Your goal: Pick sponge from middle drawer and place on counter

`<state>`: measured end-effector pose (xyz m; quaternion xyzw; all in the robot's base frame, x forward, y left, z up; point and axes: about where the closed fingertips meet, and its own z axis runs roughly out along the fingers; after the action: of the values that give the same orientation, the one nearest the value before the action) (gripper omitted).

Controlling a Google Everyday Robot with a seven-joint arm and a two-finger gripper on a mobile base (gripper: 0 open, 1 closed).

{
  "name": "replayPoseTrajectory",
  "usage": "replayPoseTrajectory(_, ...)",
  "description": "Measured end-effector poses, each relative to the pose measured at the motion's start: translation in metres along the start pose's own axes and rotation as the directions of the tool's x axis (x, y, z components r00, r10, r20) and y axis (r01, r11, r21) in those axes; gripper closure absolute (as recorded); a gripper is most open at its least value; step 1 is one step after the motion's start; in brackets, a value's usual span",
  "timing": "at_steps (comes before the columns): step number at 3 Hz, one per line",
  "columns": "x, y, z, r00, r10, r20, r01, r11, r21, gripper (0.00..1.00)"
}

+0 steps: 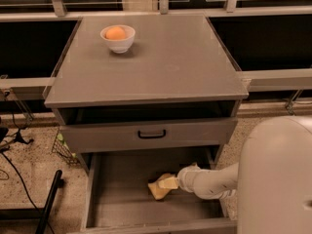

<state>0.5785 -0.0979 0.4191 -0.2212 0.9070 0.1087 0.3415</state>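
Camera view: looks down on the desk [170,67], with the middle drawer [117,204] pulled open below the desk's front edge. Finds the sponge [156,191] on that drawer's floor, right of the desk's centre. Has the tool [166,183] low in the drawer, tip touching the sponge; it is open, not clamped. Keeps a white bowl [118,44] with an orange ball [115,32] at the desk's far left.
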Motion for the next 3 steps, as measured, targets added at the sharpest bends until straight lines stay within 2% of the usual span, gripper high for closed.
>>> replayPoseTrajectory(3, 0.016, 0.026, 0.009, 0.997, -0.076, -0.002, 0.075, 0.9962, -0.043, 0.00)
